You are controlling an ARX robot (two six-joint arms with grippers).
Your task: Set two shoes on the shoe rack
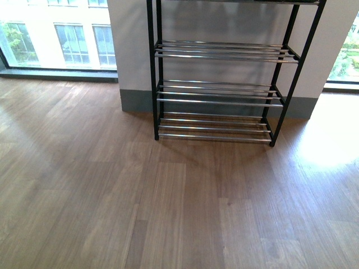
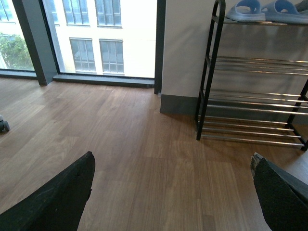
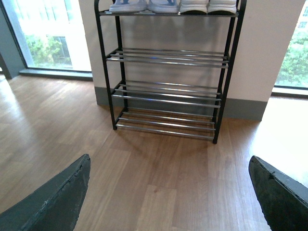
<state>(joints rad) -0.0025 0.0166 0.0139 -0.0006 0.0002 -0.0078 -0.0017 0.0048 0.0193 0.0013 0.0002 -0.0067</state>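
The shoe rack (image 1: 219, 56) stands against the wall ahead, black-framed with chrome bars; its three lower tiers are bare. In the right wrist view the rack (image 3: 168, 55) carries the two shoes (image 3: 208, 5) side by side at one end of its top tier. Only their white soles show, as the frame edge cuts them off. My right gripper (image 3: 169, 159) is open over bare floor, well short of the rack. My left gripper (image 2: 172, 156) is open too, with nothing between its fingers, and the rack (image 2: 255, 60) lies off to one side of it. Neither arm appears in the front view.
A pair of light blue slippers (image 3: 129, 5) sits on the top tier beside the shoes, also seen as slippers (image 2: 245, 9) from the left wrist. Wooden floor (image 1: 168, 213) lies in front of the rack. Floor-to-ceiling windows (image 1: 56, 39) flank the wall. A small dark wheeled object (image 2: 4, 125) is on the floor.
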